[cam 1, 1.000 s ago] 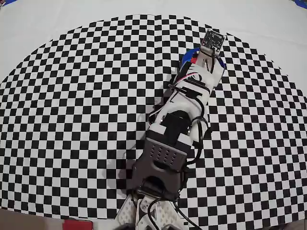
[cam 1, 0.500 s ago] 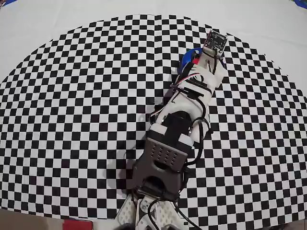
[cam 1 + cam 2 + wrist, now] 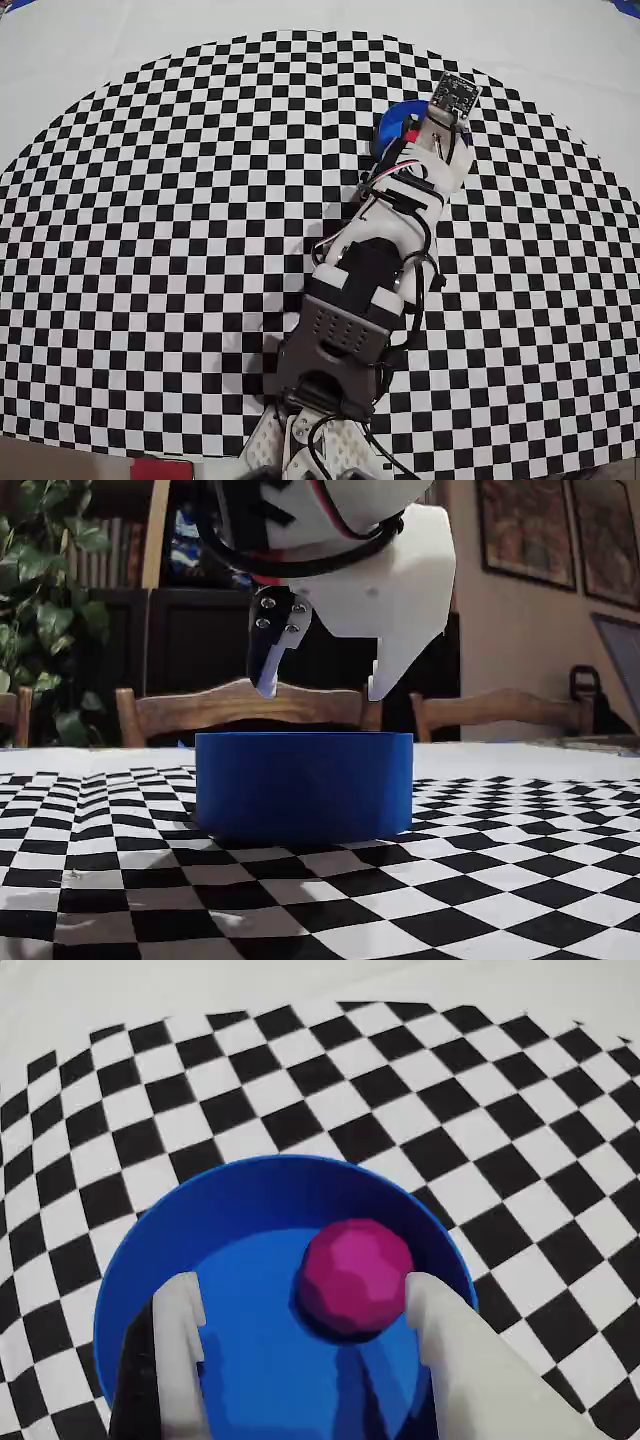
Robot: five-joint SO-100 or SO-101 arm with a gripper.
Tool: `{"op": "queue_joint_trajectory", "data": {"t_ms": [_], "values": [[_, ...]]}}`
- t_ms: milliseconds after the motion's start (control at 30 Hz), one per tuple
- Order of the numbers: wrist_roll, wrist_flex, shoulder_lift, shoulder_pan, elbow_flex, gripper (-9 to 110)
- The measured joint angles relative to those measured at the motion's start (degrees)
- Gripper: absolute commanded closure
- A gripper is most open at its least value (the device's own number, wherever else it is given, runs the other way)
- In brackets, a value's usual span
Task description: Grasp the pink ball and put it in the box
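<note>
- Checkerboard cloth [image 3: 90, 1130] fills the left of the wrist view and carries nothing else; the action sits to the right of it, at the far right of the board in the overhead view.
- Box [image 3: 250, 1200], the round blue tub, is next along. In the overhead view more of its blue rim [image 3: 392, 124] shows to the left of the wrist than half a second ago, so the arm has swung a little to the right and away from it.
- Pink ball [image 3: 357, 1274] lies on the blue floor inside the box, right of centre in the wrist view. A shadow sits just beneath it, and it appears to rest on the floor by itself.
- Gripper [image 3: 305, 1315] is released: its two white fingers stand wide apart, the left one well clear of the ball, the right one [image 3: 435, 1310] just beside it. Whether that one touches the ball cannot be told.
- Fingertips hang above the rim in the fixed view [image 3: 322, 685], clear of the box wall [image 3: 300, 780].
- Judged from this, the drop is done and only pulling the arm clear remains.
</note>
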Motion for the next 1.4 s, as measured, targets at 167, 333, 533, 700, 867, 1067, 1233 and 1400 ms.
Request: {"op": "queue_joint_trajectory", "data": {"t_ms": [167, 333, 533, 700, 867, 1067, 1233, 1400], "values": [[3.4, 0.0, 5.1, -0.5, 3.6, 84], [6.7, 0.0, 10.9, -0.4, 8.2, 90], [13.2, 0.0, 19.9, -1.1, 14.7, 101], [19.5, 0.0, 29.5, -1.4, 21.3, 101], [25.0, 0.0, 37.5, -1.9, 26.9, 101], [32.1, 0.0, 44.5, -3.8, 31.6, 101], [39.0, 0.0, 49.8, -5.7, 34.9, 101], [44.6, 0.2, 55.8, -7.8, 39.2, 101]]}}
